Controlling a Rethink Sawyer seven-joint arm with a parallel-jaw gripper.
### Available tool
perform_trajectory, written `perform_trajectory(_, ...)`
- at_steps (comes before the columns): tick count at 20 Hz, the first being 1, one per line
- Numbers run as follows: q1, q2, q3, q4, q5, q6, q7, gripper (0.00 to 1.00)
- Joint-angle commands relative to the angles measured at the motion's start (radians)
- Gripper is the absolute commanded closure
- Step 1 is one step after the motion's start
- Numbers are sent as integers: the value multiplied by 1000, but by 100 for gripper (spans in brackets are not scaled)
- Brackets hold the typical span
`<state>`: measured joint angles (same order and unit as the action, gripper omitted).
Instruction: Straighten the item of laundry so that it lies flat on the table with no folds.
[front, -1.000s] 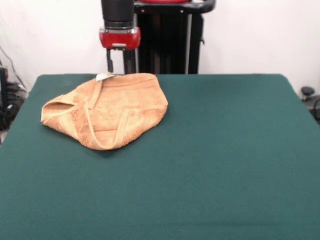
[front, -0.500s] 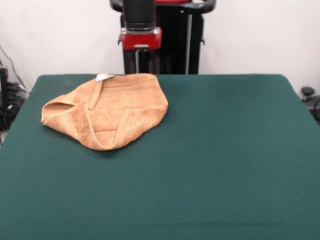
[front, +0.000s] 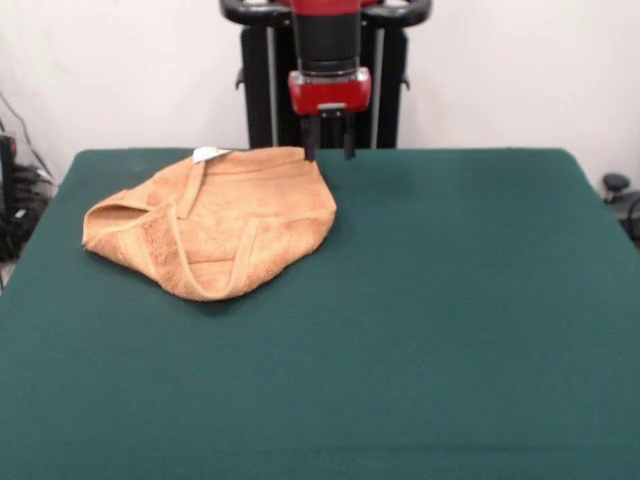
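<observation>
The hand (front: 329, 148) hangs with fingers apart and empty by the far corner of the crumpled towel (front: 215, 224) on the table (front: 450, 320), and a sloppy pinch could bunch it further.

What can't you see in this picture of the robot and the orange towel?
- Front view: the towel is folded over itself, so its underside and tucked-in parts are hidden by the top layers.
- The white tag is too small to read.
- The arm above the gripper is cut off by the top edge.
- The table runs off the bottom edge.
</observation>
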<state>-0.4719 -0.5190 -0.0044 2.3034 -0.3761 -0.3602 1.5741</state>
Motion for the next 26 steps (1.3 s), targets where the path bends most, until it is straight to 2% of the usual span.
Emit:
perform_trajectory(1,13,96,45,-119,83,-77,248,0)
perform_trajectory(9,-30,94,77,-169,81,-3,205,0)
perform_trajectory(26,-56,99,115,-233,75,40,183,0)
